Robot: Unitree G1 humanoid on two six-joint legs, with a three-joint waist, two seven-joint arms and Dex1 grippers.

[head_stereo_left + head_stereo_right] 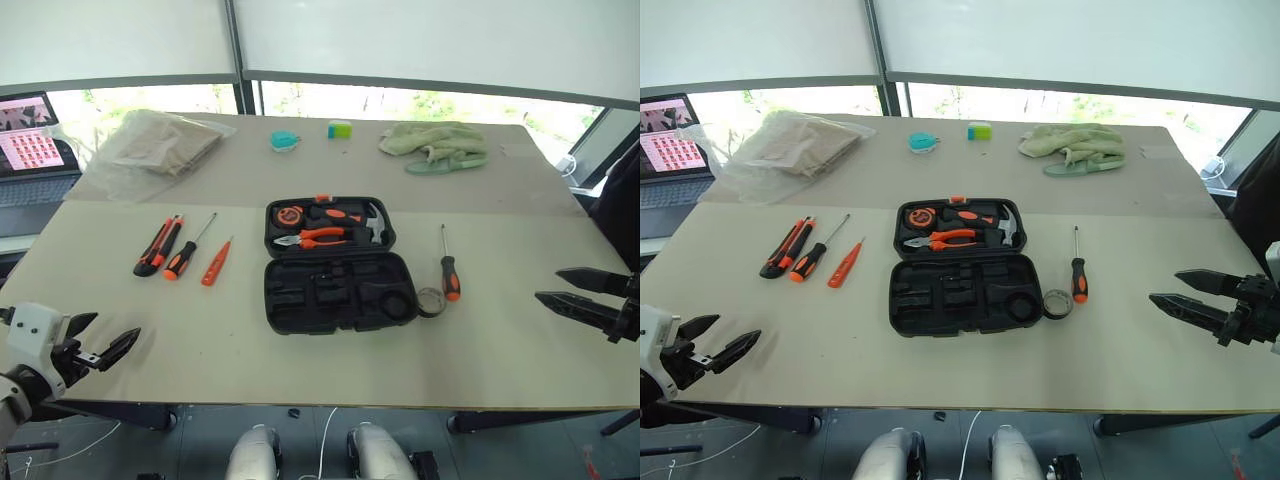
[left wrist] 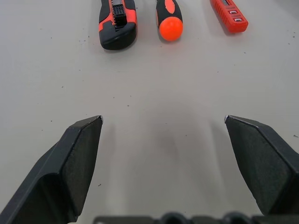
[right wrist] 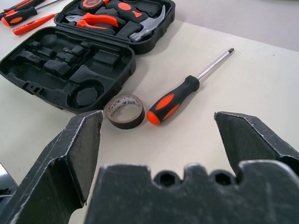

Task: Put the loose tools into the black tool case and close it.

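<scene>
The desk (image 1: 150, 330) stretches wide and pale, and in the middle of it the black tool case (image 1: 330, 265) lies flat open, its far half already holding pliers, a hammer and a tape measure, its near half showing bare moulded recesses. Left of the case, three tools lie side by side, well apart from it: the utility knife (image 1: 158, 246), a big screwdriver (image 1: 186, 250) and the small orange screwdriver (image 1: 217, 263), all with handles toward the near edge and tips pointing away and a touch right. Right of the case lies another screwdriver (image 1: 448, 268), long axis running near to far, handle nearer, with the small ring (image 1: 431, 301) just beside the case's near right corner. Left claw (image 1: 100, 345) hangs wide and empty at the near left corner, with the knife and its two neighbours straight ahead of it. Right claw (image 1: 578, 292) is wide and empty too, off at the right edge, and the lone screwdriver and the ring lie to its left, so that pair looks like its job.
</scene>
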